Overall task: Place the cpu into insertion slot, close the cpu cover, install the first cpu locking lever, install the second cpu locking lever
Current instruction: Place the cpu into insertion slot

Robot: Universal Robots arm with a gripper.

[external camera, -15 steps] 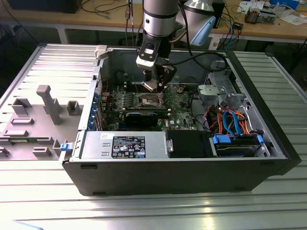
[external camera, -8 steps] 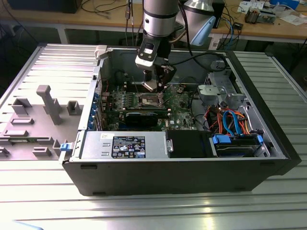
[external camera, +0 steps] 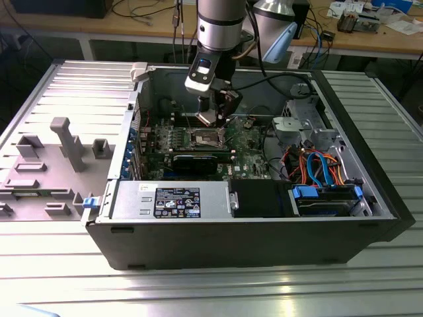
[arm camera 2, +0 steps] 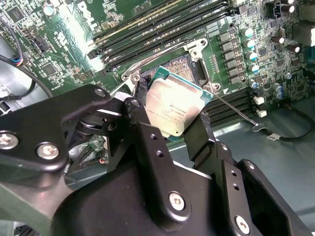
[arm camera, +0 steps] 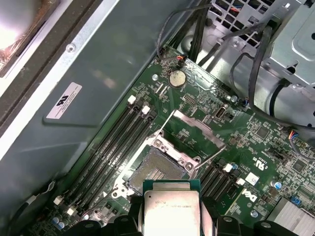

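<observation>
The exterior view looks down from well back on the open computer case (external camera: 231, 246) on the bench (external camera: 198, 294), with the end effector (external camera: 213, 120) inside. Both wrist views sit close behind the end effector, from different sides, sharing its gripped cpu (arm camera 2: 174, 105) (arm camera: 170, 214) and the insertion slot (arm camera 2: 186, 66) (arm camera: 155, 169) beneath.

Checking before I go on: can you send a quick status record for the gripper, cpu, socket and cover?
gripper: shut on the cpu, inside the open computer case
cpu: clamped at two opposite edges by the fingers, metal top showing, not seated
insertion slot: empty, dark centre exposed; the cpu is close by but not in it
cpu cover: swung open, clear of the slot
memory slots: long rows beside the slot on the motherboard
</observation>
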